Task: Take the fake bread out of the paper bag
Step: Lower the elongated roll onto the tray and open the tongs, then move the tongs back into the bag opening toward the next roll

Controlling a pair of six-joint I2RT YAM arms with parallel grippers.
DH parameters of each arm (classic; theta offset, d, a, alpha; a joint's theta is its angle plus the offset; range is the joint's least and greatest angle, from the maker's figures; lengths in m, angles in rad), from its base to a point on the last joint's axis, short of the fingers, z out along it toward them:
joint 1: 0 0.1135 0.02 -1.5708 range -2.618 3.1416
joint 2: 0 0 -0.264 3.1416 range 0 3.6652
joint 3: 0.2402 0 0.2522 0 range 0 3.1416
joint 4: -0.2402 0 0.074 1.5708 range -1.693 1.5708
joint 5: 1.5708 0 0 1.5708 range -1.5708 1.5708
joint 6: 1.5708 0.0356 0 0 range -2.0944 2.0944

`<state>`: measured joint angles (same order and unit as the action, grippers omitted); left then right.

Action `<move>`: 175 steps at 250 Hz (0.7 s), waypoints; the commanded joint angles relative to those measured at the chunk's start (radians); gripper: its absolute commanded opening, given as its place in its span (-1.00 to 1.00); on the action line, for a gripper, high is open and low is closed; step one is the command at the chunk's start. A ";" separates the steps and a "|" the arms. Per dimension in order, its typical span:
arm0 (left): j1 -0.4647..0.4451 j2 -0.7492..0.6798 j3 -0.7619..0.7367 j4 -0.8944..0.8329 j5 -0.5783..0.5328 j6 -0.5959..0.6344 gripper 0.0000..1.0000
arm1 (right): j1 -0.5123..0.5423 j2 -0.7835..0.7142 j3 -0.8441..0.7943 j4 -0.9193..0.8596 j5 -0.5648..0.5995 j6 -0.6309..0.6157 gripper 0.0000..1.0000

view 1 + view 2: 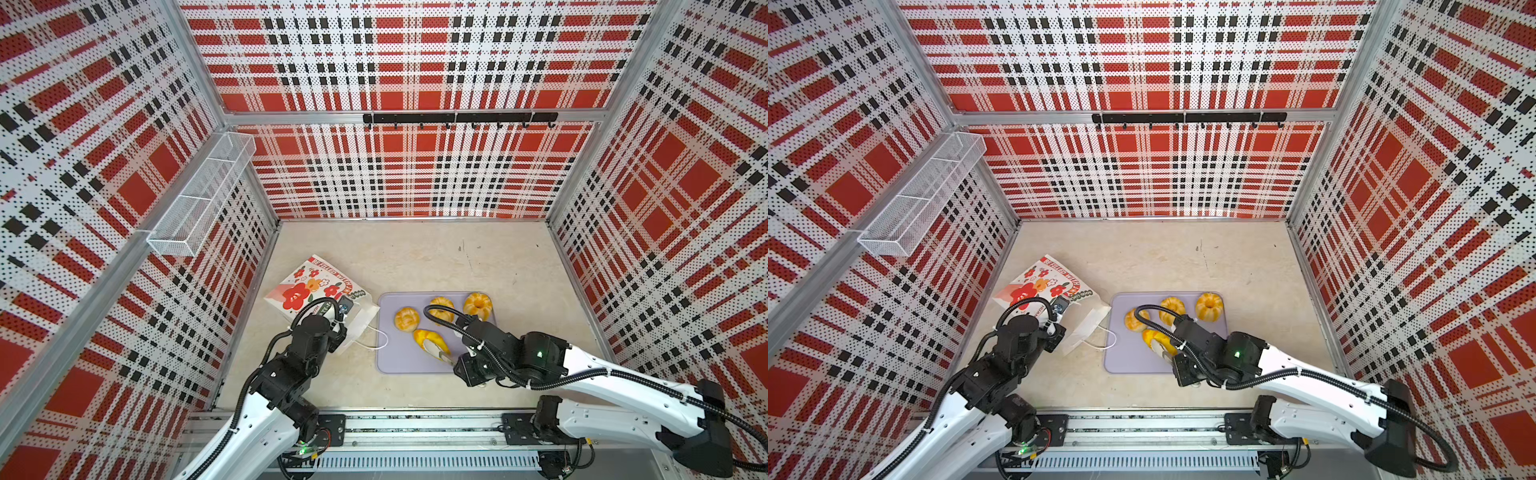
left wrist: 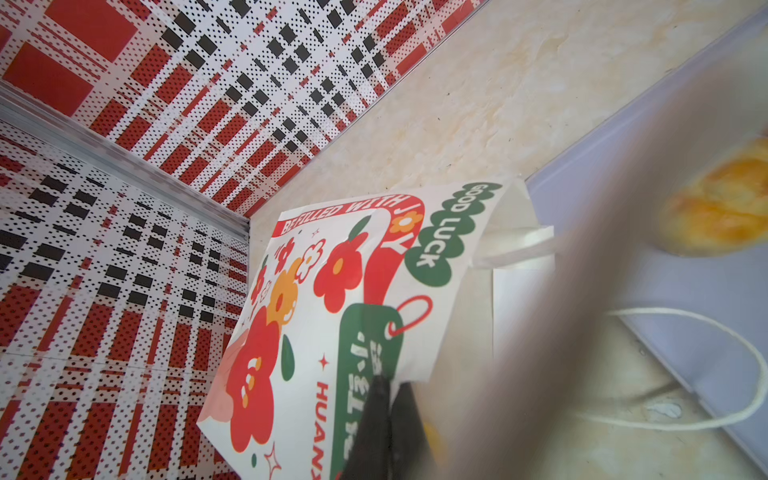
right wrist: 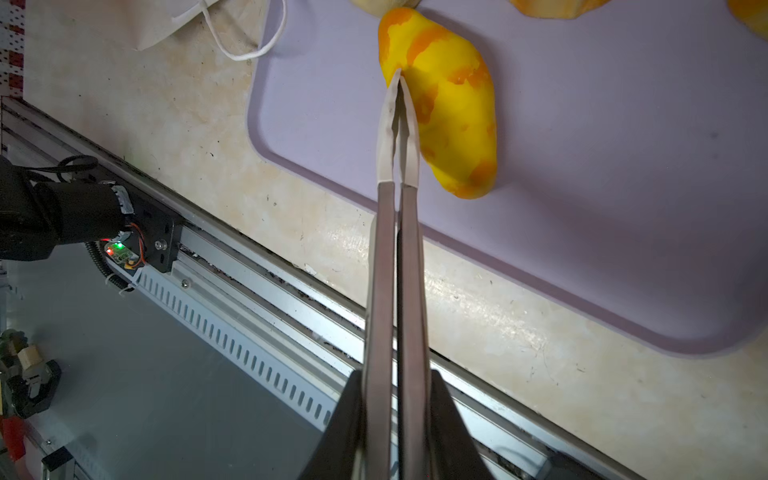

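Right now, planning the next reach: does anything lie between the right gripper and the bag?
Only the bag's cord handle, looped over the tray's edge; the loaf lies beside the right gripper, not across that path.

- paper bag [image 1: 307,291], left of centre: white paper, matt, colour print; cord handle [image 2: 665,310], white.
- fake-bread loaf [image 3: 453,108], lower centre: smooth moulded yellow, orange patches, slight sheen.
- tray [image 3: 623,187]: lavender plastic, smooth, matt.
- table [image 1: 415,257]: beige marbled, scuffed.
- my right pincer [image 3: 399,75]: pinkish-beige blades with pale tips in black plastic mounts.
- walls [image 1: 415,62]: perforated sheet, plaid-printed.
- basket [image 1: 199,199], upper left: white wire mesh.
- hook rail [image 1: 457,117]: black, matt.
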<state>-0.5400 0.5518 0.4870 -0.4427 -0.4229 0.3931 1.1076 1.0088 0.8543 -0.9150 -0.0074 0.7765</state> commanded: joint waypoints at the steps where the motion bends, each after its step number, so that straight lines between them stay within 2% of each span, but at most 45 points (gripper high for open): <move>1: -0.008 -0.003 -0.005 0.012 0.014 -0.002 -1.00 | 0.027 0.003 0.019 0.024 0.035 0.060 -1.00; 47: -0.016 -0.002 -0.004 0.011 0.027 0.002 -1.00 | 0.034 0.049 0.092 0.027 0.034 0.012 -1.00; 83: -0.024 -0.002 -0.007 0.011 0.034 0.006 -1.00 | 0.034 0.086 0.164 0.133 -0.015 -0.033 -0.94; 122: -0.029 0.002 -0.008 0.010 0.042 0.009 -1.00 | 0.034 0.158 0.216 0.310 -0.083 -0.063 -0.86; 161: -0.031 0.005 -0.012 0.023 0.051 0.002 -1.00 | 0.032 0.275 0.227 0.529 -0.103 -0.082 -0.67; 175: -0.030 0.007 -0.013 0.025 0.055 0.000 -1.00 | 0.031 0.328 0.225 0.621 -0.106 -0.082 -0.66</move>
<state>-0.5636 0.5571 0.4866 -0.4423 -0.3977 0.3973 1.1374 1.2488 1.0550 -0.5743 -0.0868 0.7212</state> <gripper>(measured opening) 0.048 0.232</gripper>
